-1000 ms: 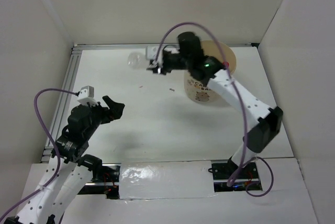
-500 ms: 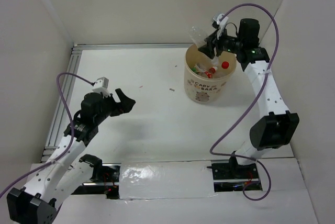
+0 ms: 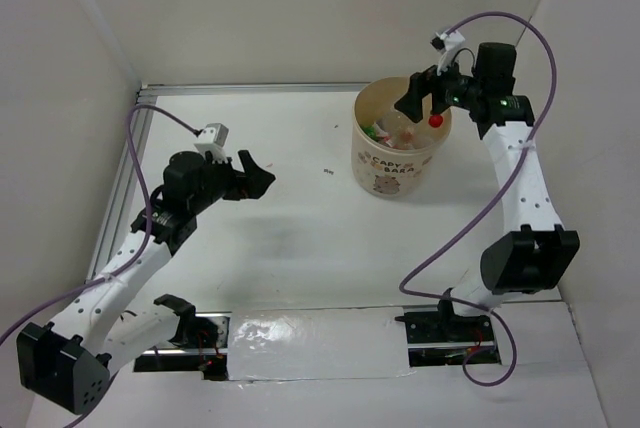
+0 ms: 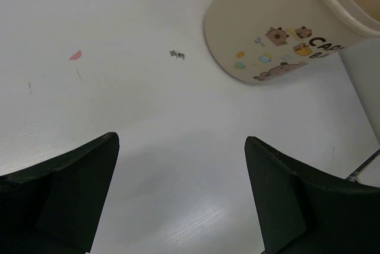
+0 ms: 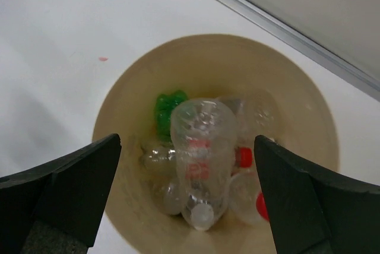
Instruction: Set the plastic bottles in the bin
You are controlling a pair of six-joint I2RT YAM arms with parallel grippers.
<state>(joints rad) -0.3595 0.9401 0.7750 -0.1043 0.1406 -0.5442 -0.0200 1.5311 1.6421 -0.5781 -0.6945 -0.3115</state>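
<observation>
The bin (image 3: 385, 170) stands at the far right of the white counter (image 3: 300, 238). It is a round tub of smooth beige plastic, tapering a little toward its base, with small cartoon animals and dark lettering printed on its side. All the bottles I can make out are inside it.

From the right wrist view, a clear bottle (image 5: 202, 147) lies uppermost. It is thin, glossy plastic with a lobed base at one end and a pale cap at the other, and a red label shows through its wall. I can't tell whether it rests on the heap or hangs just above it. A crumpled green bottle (image 5: 166, 108) sits against the bin's inner wall. Around these lie more transparent, ribbed bottles (image 5: 157, 159), and two round red caps (image 5: 243, 156) show among them.

The right gripper (image 3: 415, 98) hangs over the bin's mouth. Its two matte black wedge-shaped fingers (image 5: 71, 194) are spread wide and grip nothing.

The left gripper (image 3: 255, 176) hovers over bare counter to the left of the bin, well apart from it. Its fingers are just as wide apart and it holds nothing.

The counter's surface is smooth and faintly grained, marked by a tiny pink fleck (image 4: 75, 55) and a dark speck (image 4: 176, 54). A grey metal rail (image 5: 279, 28) runs along the far edge.
</observation>
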